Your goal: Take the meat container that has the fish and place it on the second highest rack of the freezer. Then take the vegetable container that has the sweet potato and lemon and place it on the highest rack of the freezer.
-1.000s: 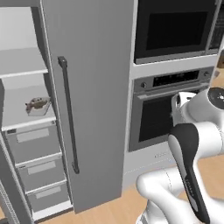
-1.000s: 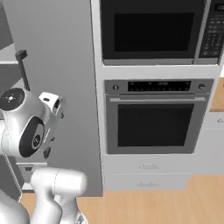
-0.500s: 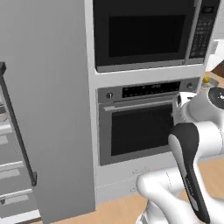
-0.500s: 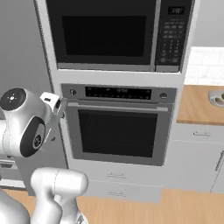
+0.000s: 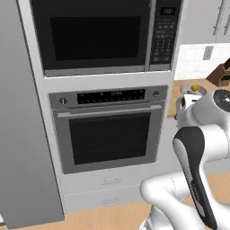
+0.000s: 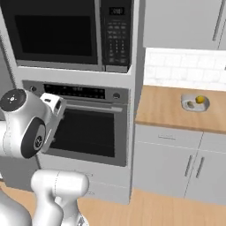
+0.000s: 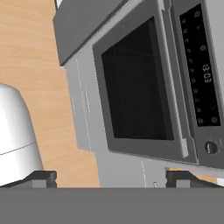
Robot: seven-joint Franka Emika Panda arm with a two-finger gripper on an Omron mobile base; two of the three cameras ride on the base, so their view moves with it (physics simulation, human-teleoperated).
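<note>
A round pale vegetable container (image 6: 194, 103) rests on the wooden counter (image 6: 163, 106) right of the oven column, with the yellow lemon (image 6: 200, 99) in it. A small dull piece beside the lemon is too small to name, so I cannot make out the sweet potato. The same container (image 5: 192, 89) shows behind my arm in the left base view. My gripper (image 7: 112, 178) is open, nothing between its fingertips (image 7: 41, 177), and it looks at the oven door. The freezer's grey door (image 5: 22, 134) stands at the far left. The racks, the meat container and the fish are out of view.
The built-in oven (image 5: 108, 134) and the microwave (image 5: 99, 36) above it stand directly ahead. White drawers (image 5: 105, 188) sit under the oven. Base cabinets (image 6: 176, 163) run below the counter, wall cabinets above. A dark wooden object (image 5: 220, 74) stands at the counter's back.
The whole picture has slid: the base has driven right. The freezer shelves left the view on the left; the counter with the lemon container came in on the right. The gripper stayed open.
</note>
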